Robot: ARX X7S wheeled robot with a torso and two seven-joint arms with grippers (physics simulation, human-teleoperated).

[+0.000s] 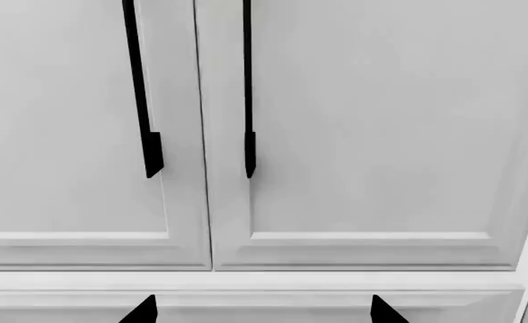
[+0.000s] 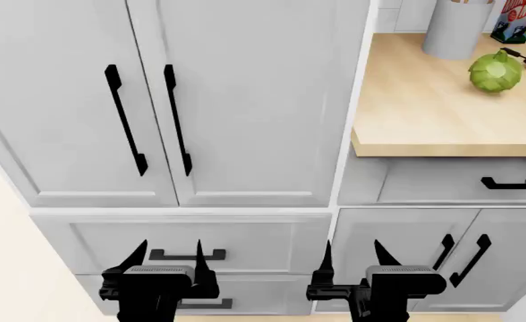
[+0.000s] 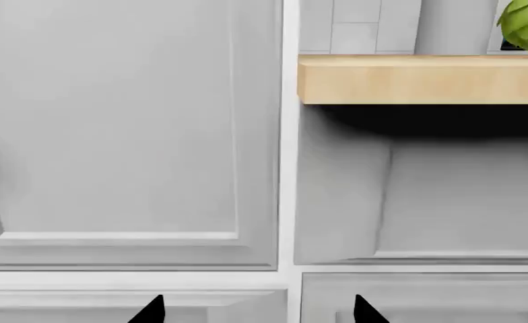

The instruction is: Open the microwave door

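Note:
The microwave is out of view in every frame. My left gripper (image 2: pixel 167 255) hangs low in front of the white drawers, open and empty. In the left wrist view only the two black fingertips (image 1: pixel 143 311) show, spread wide below the cabinet doors. My right gripper (image 2: pixel 350 255) is beside it, just right of the tall cabinet's edge, open as well with nothing between its fingers. Its fingertips (image 3: pixel 151 311) point at the seam between the tall cabinet and the counter unit.
A tall white cabinet (image 2: pixel 245 100) with two long black handles (image 2: pixel 124 121) fills the left. Drawers with black pulls (image 2: pixel 187 255) sit below it. At right a wooden counter (image 2: pixel 424 114) carries a green artichoke (image 2: pixel 494 72), a grey canister (image 2: pixel 455 27) and a carton (image 2: pixel 518 20).

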